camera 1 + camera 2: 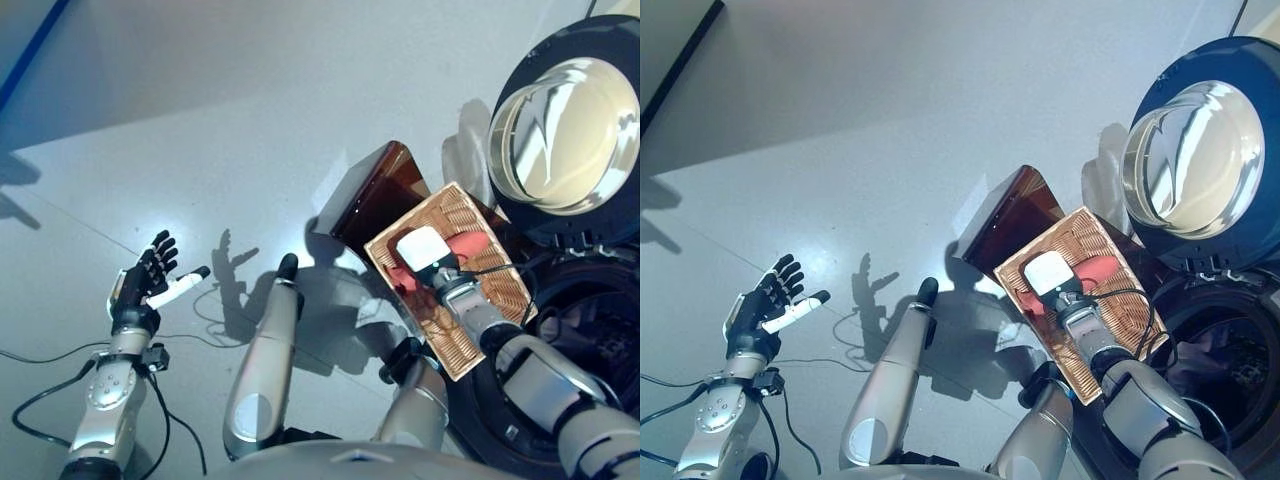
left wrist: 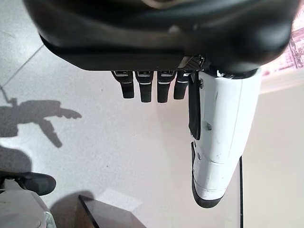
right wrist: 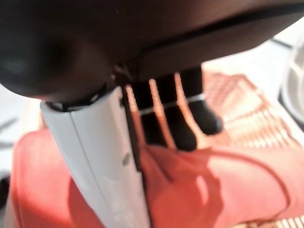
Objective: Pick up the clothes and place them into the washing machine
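A laundry area is suggested by a front-loading washing machine (image 1: 565, 130), a wicker basket (image 1: 480, 290) and grey floor (image 1: 250, 120).

No readable text, label, number or sign shows in any view. Nothing can be read on the washing machine (image 1: 560, 140), the wicker basket (image 1: 490, 290) or the floor.

A: What colour is the garment (image 1: 1102, 268) in the wicker basket (image 1: 1133, 310)?
B: Red-orange, plain. The basket is tan, a ribbed weave.
A: And the washing machine door (image 1: 1195, 160) beside the basket?
B: Dark navy rim round a silvery glass bowl.
A: The panel (image 1: 1012, 222) touching the basket's far corner?
B: Glossy dark brown.
A: The floor (image 1: 890, 120)?
B: Pale grey.
A: The robot hands?
B: Left robot hand (image 1: 142, 281) and right robot hand (image 1: 428, 262) are dark, with white thumb covers.
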`<state>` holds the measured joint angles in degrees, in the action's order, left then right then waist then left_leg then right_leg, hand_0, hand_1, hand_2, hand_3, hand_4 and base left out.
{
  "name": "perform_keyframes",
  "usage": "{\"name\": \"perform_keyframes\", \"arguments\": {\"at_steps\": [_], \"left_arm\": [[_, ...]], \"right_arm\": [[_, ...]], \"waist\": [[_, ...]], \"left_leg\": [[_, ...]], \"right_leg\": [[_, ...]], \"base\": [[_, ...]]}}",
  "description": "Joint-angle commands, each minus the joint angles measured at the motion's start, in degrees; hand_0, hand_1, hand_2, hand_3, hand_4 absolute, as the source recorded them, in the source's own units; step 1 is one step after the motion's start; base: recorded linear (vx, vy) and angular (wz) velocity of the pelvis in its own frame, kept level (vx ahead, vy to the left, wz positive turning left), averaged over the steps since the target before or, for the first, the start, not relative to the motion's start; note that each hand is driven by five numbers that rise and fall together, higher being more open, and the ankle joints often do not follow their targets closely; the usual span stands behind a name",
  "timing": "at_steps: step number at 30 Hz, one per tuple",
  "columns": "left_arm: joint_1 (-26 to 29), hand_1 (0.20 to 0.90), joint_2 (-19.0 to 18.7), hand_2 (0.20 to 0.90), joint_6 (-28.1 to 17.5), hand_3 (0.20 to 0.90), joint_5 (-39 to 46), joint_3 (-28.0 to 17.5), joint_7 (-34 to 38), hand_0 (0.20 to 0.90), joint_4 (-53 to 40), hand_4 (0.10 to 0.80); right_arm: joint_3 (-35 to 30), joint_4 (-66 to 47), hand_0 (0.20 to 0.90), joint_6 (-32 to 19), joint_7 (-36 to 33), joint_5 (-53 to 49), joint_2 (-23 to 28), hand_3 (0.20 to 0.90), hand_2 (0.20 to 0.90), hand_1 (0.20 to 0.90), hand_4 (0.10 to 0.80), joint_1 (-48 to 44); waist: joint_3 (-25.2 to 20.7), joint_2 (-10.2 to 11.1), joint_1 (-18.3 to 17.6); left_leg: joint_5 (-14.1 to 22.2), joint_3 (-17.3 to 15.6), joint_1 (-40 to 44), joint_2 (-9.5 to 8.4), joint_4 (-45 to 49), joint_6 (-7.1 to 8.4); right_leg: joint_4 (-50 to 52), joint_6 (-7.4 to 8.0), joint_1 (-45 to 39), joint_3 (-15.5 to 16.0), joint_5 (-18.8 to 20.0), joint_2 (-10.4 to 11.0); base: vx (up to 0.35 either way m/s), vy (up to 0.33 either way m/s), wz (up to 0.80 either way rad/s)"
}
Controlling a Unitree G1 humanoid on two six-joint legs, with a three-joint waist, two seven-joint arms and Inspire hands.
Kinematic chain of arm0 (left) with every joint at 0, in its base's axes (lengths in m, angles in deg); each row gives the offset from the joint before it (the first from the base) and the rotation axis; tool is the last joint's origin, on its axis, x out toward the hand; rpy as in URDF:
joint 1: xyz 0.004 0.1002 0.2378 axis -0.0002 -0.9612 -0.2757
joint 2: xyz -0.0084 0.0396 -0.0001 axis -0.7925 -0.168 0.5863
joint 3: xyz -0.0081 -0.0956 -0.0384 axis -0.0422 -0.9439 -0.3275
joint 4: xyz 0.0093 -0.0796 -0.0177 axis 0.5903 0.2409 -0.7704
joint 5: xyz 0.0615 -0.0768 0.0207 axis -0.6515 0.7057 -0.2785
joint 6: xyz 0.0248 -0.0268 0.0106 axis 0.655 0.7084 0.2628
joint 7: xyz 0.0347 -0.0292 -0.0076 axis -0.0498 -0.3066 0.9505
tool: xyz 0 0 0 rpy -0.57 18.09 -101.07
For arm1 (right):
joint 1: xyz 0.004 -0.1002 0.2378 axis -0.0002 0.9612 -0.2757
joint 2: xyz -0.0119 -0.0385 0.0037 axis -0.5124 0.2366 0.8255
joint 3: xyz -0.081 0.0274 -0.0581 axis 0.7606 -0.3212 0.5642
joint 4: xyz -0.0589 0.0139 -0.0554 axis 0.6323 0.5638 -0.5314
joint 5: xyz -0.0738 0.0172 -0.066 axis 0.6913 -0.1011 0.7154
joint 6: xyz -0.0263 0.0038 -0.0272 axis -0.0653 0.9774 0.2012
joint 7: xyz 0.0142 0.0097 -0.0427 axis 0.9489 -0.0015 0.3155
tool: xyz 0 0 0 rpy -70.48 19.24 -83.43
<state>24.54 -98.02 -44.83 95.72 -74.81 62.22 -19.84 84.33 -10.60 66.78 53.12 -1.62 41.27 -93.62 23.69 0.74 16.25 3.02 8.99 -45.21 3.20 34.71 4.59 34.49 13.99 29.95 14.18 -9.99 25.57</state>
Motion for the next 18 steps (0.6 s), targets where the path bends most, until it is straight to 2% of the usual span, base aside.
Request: {"name": "perform_keyframes", "arguments": {"at_steps": [1, 13, 18], "left_arm": [[-1.7, 0.900, -3.1, 0.900, -5.5, 0.900, -0.1, -2.3, 0.8, 0.900, -3.6, 0.800], [-1.8, 0.900, -3.1, 0.900, -5.5, 0.900, -0.6, -3.1, 1.2, 0.900, -2.5, 0.800], [-1.9, 0.900, -2.1, 0.900, -5.4, 0.900, -0.6, -3.4, 1.4, 0.900, -1.4, 0.800]], "right_arm": [[-3.5, -0.9, 0.200, 1.3, -4.1, -3.6, 2.1, 0.200, 0.200, 0.200, 0.300, -0.1], [-6.7, -4.2, 0.200, -1.4, -6.5, -9.3, 3.0, 0.200, 0.200, 0.200, 0.300, 3.0], [-10.8, -4.6, 0.200, -2.9, -7.7, -13.8, 2.2, 0.200, 0.200, 0.200, 0.300, 6.5]], "waist": [[-3.6, 1.1, -0.8], [-5.6, 4.9, -2.0], [-6.9, 6.1, -3.0]], "left_leg": [[-2.8, 0.1, 1.6, 1.35, -7.4, 0.33], [-6.4, -1.2, 8.3, 3.16, -17.2, 0.97], [-8.1, -1.7, 11.8, 3.94, -21.4, 1.61]], "right_leg": [[-4.3, -1.50, -0.5, -1.7, 9.8, -0.2], [-16.3, -0.46, -7.9, 0.6, 14.4, -1.9], [-22.3, 0.14, -11.9, 1.5, 16.7, -2.8]], "base": [[0.000, 0.000, 0.00], [0.025, -0.021, -0.05], [0.050, -0.021, -0.08]]}}
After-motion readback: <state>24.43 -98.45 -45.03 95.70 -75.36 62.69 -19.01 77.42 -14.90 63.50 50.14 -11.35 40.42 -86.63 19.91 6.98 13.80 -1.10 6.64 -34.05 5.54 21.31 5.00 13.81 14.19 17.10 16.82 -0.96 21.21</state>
